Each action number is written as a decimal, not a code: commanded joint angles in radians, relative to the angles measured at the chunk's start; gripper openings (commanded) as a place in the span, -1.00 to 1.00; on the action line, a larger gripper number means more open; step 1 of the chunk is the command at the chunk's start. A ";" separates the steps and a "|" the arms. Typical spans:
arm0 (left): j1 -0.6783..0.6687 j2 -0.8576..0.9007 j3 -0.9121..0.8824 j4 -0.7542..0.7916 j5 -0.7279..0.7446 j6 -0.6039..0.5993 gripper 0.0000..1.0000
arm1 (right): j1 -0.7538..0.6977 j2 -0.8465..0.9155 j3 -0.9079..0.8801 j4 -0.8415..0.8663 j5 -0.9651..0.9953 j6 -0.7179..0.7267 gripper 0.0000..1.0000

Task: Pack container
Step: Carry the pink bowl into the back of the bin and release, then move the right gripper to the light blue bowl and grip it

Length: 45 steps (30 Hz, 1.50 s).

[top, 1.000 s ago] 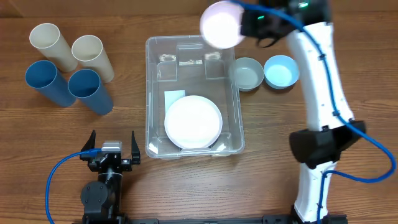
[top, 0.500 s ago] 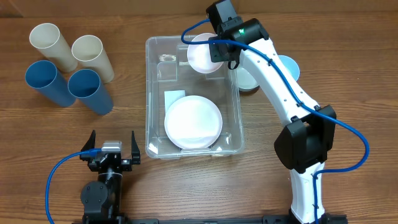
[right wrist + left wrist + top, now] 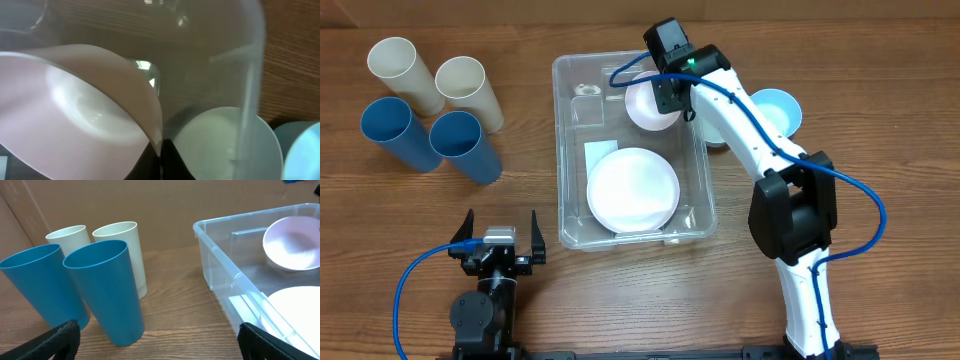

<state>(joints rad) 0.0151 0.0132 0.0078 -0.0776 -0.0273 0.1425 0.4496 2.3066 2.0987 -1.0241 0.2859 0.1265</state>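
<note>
Overhead: right jaws hidden beneath wrist, pink bowl (image 3: 648, 108) inside container (image 3: 559, 140).

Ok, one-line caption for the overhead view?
Right gripper holds a pink bowl inside the clear container, beside the white plate; left gripper rests open.

overhead: straight down, far.
left wrist: low, level.
right wrist: very close.
shared: pale pink round bowl (image 3: 645, 110), clear plastic rectangular bin (image 3: 572, 190).
</note>
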 commanded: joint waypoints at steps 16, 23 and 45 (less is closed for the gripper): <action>0.004 -0.008 -0.003 0.003 0.002 0.022 1.00 | 0.016 0.005 0.069 -0.017 0.039 -0.049 -0.44; 0.004 -0.008 -0.003 0.003 0.002 0.022 1.00 | 0.002 -0.054 0.396 -0.264 0.039 0.164 -0.34; 0.004 -0.008 -0.003 0.003 0.002 0.022 1.00 | -0.639 -0.088 -0.114 -0.223 -0.424 0.314 -0.31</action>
<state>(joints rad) 0.0151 0.0132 0.0078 -0.0780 -0.0273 0.1425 -0.2108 2.2398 2.0300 -1.2919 -0.0715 0.4671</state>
